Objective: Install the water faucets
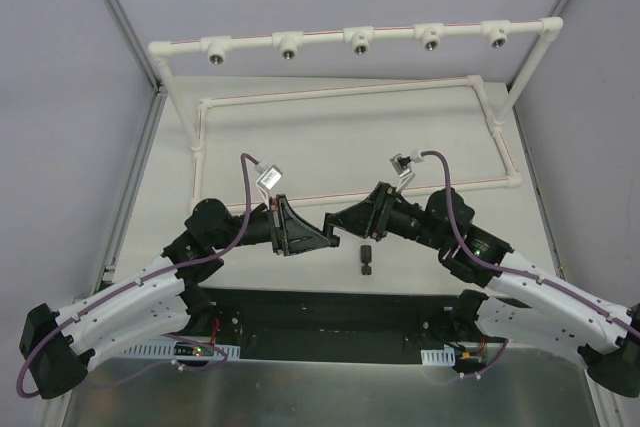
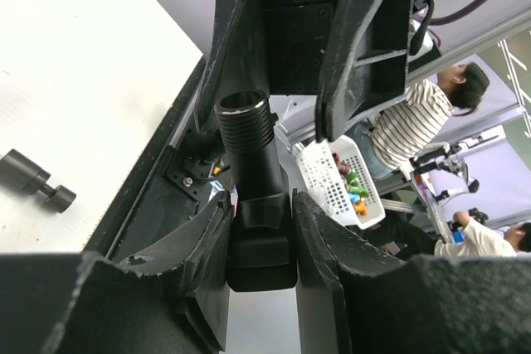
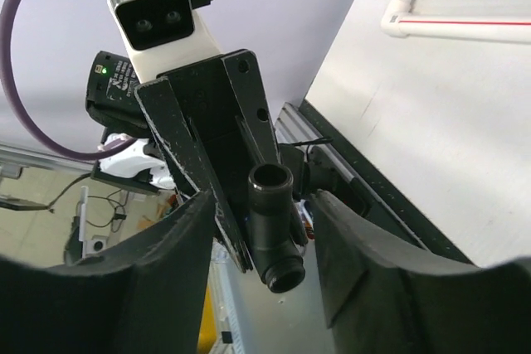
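Note:
My left gripper [image 1: 322, 229] is shut on the T-shaped black faucet [image 2: 249, 151] and holds it above the table, threaded end pointing away from the jaws. My right gripper [image 1: 338, 219] is open. Its fingers [image 3: 191, 238] stand on either side of the same faucet [image 3: 278, 246] without touching it. The two grippers meet tip to tip over the table's near middle. The short stubby black faucet [image 1: 366, 259] lies on the table just in front of the right gripper; it also shows in the left wrist view [image 2: 33, 178].
A white pipe rack [image 1: 250, 45] with several metal-threaded fittings [image 1: 359, 43] stands across the back. A lower white pipe loop [image 1: 340, 93] lies on the table behind the grippers. A black rail [image 1: 320, 309] runs along the near edge.

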{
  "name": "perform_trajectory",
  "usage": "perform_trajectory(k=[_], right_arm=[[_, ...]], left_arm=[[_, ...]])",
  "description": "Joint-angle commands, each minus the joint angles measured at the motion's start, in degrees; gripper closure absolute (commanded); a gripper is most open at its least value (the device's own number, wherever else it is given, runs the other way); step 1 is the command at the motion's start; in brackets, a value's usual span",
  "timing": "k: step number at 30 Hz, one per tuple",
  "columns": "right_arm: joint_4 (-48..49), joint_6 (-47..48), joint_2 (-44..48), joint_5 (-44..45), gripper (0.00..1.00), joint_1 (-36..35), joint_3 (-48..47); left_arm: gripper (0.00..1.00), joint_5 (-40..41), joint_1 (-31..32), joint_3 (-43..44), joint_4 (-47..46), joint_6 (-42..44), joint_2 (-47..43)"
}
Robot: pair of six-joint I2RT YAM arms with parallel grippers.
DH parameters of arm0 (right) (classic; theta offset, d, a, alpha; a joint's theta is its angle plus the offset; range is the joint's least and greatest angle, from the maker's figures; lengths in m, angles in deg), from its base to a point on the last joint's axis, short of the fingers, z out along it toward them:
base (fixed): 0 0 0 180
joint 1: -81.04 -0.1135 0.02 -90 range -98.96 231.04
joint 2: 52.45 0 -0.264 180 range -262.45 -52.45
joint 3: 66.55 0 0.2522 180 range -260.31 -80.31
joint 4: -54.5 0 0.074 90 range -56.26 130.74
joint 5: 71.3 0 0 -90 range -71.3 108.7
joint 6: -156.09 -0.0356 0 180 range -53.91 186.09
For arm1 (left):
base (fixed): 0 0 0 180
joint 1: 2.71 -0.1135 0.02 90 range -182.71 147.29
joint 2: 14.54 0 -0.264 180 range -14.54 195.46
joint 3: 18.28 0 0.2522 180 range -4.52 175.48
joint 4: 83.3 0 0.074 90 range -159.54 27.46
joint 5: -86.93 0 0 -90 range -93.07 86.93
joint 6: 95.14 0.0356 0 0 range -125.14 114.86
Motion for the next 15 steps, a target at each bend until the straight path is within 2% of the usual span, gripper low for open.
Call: perform_trajectory(k=[1, 4, 8, 9, 12, 13, 15], right_arm=[[-4.2, 2.4, 4.7, 5.7, 0.4, 0.0, -2.6], [-12.9, 3.8, 8.1, 14.6, 0.34, 0.1, -3.7], [-35.3, 4.3, 9.2, 27.8, 0.3, 0.7, -8.0], [-41.1, 5.1, 7.6, 28.3, 0.28, 1.5, -9.7], [-54.1, 11.1, -1.4, 22.5, 0.25, 5.7, -14.2], [-57.1, 12.8, -4.4, 22.0, 0.25, 5.9, -15.2], [-57.4, 15.4, -7.1, 20.8, 0.23, 6.0, -14.5]], left_arm=[[1.0, 2.7, 0.2, -0.4, -2.4, 2.9, -2.0], [1.0, 4.3, 0.2, -0.6, 0.4, 3.3, -2.3], [1.0, 7.7, 0.2, -1.6, 5.3, 3.9, -4.2], [1.0, 8.5, 0.2, -2.0, 6.2, 4.1, -4.9], [1.0, 10.6, 0.2, -3.0, 9.3, 4.2, -7.1], [1.0, 11.2, 0.2, -3.2, 10.2, 4.2, -7.8], [1.0, 11.9, 0.2, -3.6, 11.3, 4.3, -9.2]])
